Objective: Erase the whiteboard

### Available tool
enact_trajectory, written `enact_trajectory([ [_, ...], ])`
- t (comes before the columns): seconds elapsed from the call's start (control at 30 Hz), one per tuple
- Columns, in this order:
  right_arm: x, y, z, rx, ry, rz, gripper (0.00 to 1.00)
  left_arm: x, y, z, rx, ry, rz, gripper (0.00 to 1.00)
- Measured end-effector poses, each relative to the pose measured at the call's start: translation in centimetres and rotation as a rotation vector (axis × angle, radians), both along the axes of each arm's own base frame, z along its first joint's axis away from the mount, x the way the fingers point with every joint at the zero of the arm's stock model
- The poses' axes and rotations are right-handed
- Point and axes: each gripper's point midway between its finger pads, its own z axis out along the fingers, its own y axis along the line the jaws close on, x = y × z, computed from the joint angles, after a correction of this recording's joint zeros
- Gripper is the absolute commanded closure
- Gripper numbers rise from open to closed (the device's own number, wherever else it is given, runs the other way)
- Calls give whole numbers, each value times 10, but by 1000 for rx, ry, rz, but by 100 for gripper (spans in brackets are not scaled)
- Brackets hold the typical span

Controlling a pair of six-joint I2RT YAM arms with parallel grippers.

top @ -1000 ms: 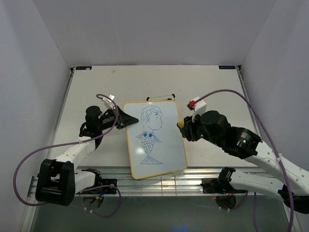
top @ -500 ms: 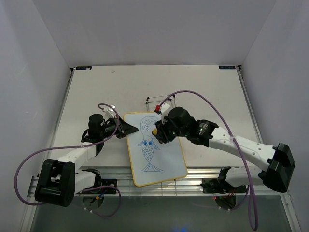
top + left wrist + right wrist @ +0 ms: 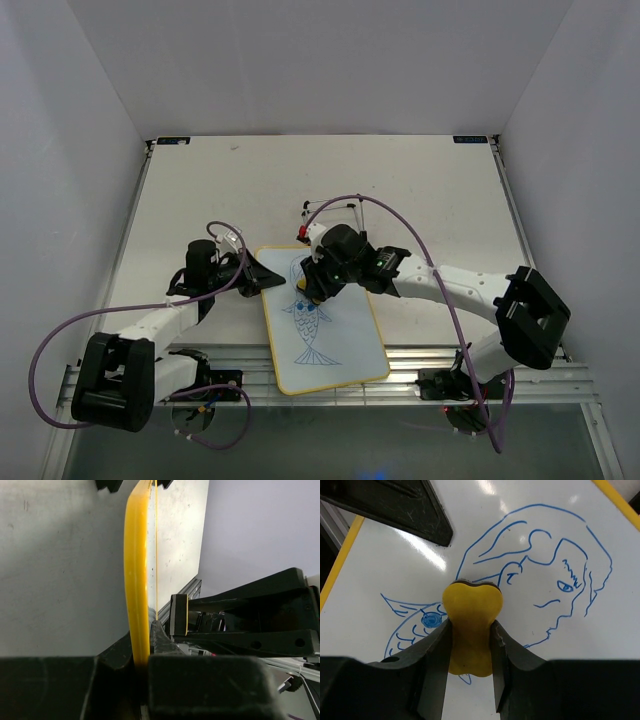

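The whiteboard (image 3: 345, 345) is held at a tilt near the table's front, yellow-framed, with a blue drawing of a head on a fish body (image 3: 312, 330). My left gripper (image 3: 268, 274) is shut on the board's upper left edge. In the left wrist view the yellow frame (image 3: 136, 570) runs edge-on between its jaws (image 3: 142, 630). My right gripper (image 3: 318, 284) is shut on a small yellow eraser (image 3: 471, 611). It presses the eraser onto the board (image 3: 470, 535) between the drawn head (image 3: 555, 575) and the fish's fin. The right gripper (image 3: 471, 625) hides the drawing's head in the top view.
A thin grey rod frame with black ends (image 3: 330, 204) lies just behind the board. Purple cables loop over both arms. An aluminium rail (image 3: 400, 362) runs along the near edge. Grey walls close in the table left, right and back.
The right arm swung left from beside the board onto its upper half, carrying the eraser. The board shifted slightly towards the near edge. The left gripper kept its hold.
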Motion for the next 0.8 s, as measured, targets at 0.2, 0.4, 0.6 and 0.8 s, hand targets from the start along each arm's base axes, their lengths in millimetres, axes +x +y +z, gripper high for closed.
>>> enact_trajectory([
  [0.2,-2,11,-2,32,18,27,69,-16,0,-8,13,47,-58,100],
  [0.4,-3,20,-10,51,48,29,72,-20,0,-8,24,56,-67,100],
  [0.6,-5,21,-16,55,69,23,73,-20,1,-8,34,61,-64,100],
  [0.8,-5,22,-19,55,72,28,78,-21,3,-10,45,76,-55,100],
])
